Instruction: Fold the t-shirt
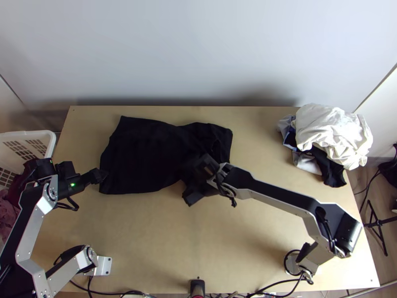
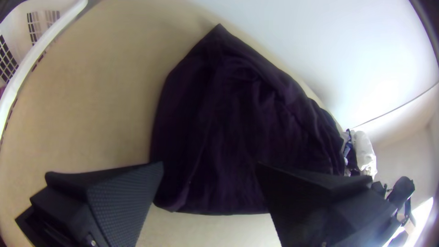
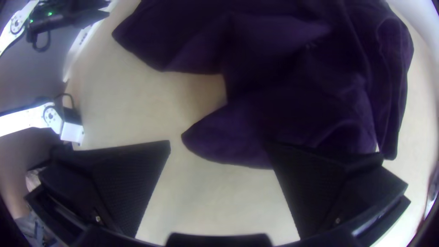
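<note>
Silver right arm (image 1: 280,198) slants inward, fingers (image 1: 205,166) apart at the t-shirt (image 1: 141,156).

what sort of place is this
Probably a lab or workshop corner set up for robot laundry folding: two robot arms on a wooden table, a dark t-shirt laid out, a heap of clothes and a white laundry basket beside the table.

T-shirt (image 1: 144,154) on table (image 1: 149,238), basket (image 1: 37,134) left, clothes pile (image 1: 330,129) right
</note>
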{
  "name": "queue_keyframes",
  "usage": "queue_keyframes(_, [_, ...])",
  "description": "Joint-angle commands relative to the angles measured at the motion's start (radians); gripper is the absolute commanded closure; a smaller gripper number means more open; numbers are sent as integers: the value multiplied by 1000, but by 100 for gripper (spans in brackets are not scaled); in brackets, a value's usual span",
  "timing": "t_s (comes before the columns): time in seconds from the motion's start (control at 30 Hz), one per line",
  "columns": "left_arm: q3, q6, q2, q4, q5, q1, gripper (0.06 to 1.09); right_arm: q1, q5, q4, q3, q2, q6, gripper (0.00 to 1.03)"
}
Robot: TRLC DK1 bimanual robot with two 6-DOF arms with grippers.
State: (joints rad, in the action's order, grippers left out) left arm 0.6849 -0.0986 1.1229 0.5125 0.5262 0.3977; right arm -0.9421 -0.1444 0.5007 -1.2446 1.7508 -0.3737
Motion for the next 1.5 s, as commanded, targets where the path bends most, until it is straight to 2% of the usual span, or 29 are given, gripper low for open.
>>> queue_keyframes(0.0, [-5,-15,5,-9,-3,4,11,2,88,13,-55,61,16,5])
queue_keyframes(0.37, [-64,8,-118,15,-5,-8,11,-44,241,210,-170,157,29,5])
queue_keyframes(0.47, [-70,11,-126,15,-5,-13,11,-58,250,219,-187,171,29,5])
queue_keyframes(0.6, [-62,11,-127,18,-3,-13,13,-67,250,228,-199,171,29,13])
queue_keyframes(0.67, [-62,11,-126,18,-3,-13,25,-73,250,245,-207,170,29,16])
queue_keyframes(0.7, [-64,13,-124,18,-3,-14,37,-73,250,245,-207,168,29,16])
queue_keyframes(0.73, [-64,13,-121,17,-3,-14,53,-75,250,246,-205,165,29,16])
queue_keyframes(0.8, [-61,13,-114,12,-2,-16,93,-78,250,248,-199,157,30,16])
queue_keyframes(0.83, [-61,13,-114,14,-2,-20,105,-80,250,248,-194,156,30,16])
queue_keyframes(0.97, [-65,14,-118,24,1,-28,105,-84,250,249,-182,144,30,16])
queue_keyframes(1.0, [-64,16,-117,32,1,-28,105,-86,250,254,-182,141,30,19])
queue_keyframes(1.07, [-64,17,-115,34,1,-28,105,-90,250,256,-190,139,45,48])
queue_keyframes(1.1, [-62,20,-115,37,1,-30,104,-90,250,260,-199,136,45,51])
queue_keyframes(1.3, [-62,48,-120,44,0,-23,104,-89,250,263,-208,131,45,48])
queue_keyframes(1.37, [-64,65,-118,49,0,-14,104,-89,249,265,-208,128,42,32])
queue_keyframes(1.43, [-65,76,-118,49,0,-3,104,-89,239,272,-211,127,41,9])
queue_keyframes(1.47, [-67,79,-118,49,0,1,104,-87,235,272,-211,127,41,7])
